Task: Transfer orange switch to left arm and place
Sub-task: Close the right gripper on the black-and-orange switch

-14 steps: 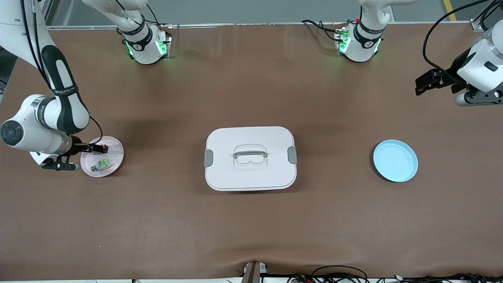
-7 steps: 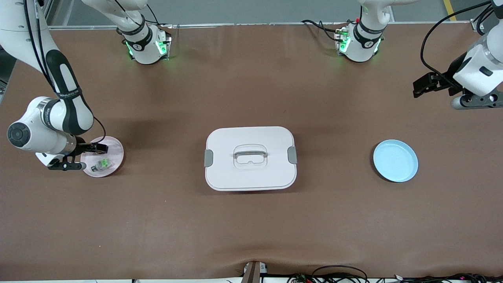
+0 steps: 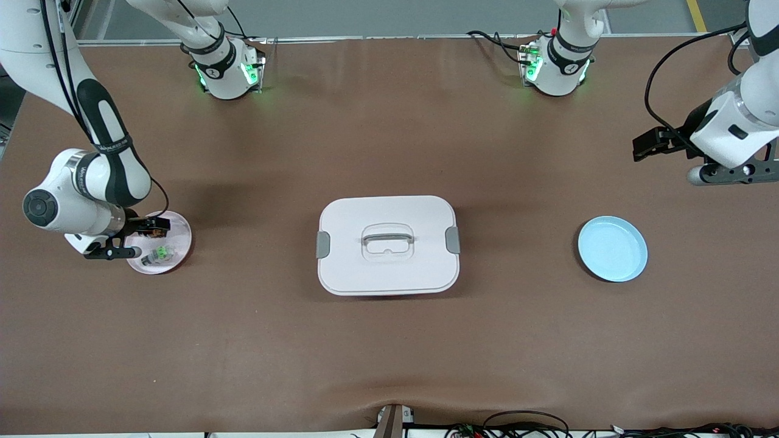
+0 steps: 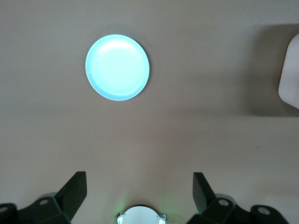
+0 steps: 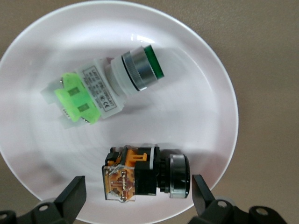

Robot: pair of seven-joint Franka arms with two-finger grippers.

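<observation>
Your right claw (image 5: 135, 198) hangs just over the pink plate (image 3: 178, 232) at the right arm's end of the counter (image 3: 389, 353), its fingers (image 5: 72, 196) spread wide either side of the orange switch (image 5: 145, 173), which lies on its side in the plate and is not yet gripped. Watch the green-topped switch (image 5: 105, 91) lying close beside it in the same plate: come down off-centre and a finger could knock it, or tip the shallow plate by its rim. The orange switch's round end may also roll or twist as the fingers close, so you could end up with a crooked hold. Once you carry it, the white lidded box (image 3: 387, 244) sits mid-counter between the pink plate and the blue plate (image 3: 612, 248), so a low path would strike its lid. Your left claw (image 4: 139, 193) waits spread apart above bare counter near the blue plate. The brown counter covering looks smooth, with ample room around the box
</observation>
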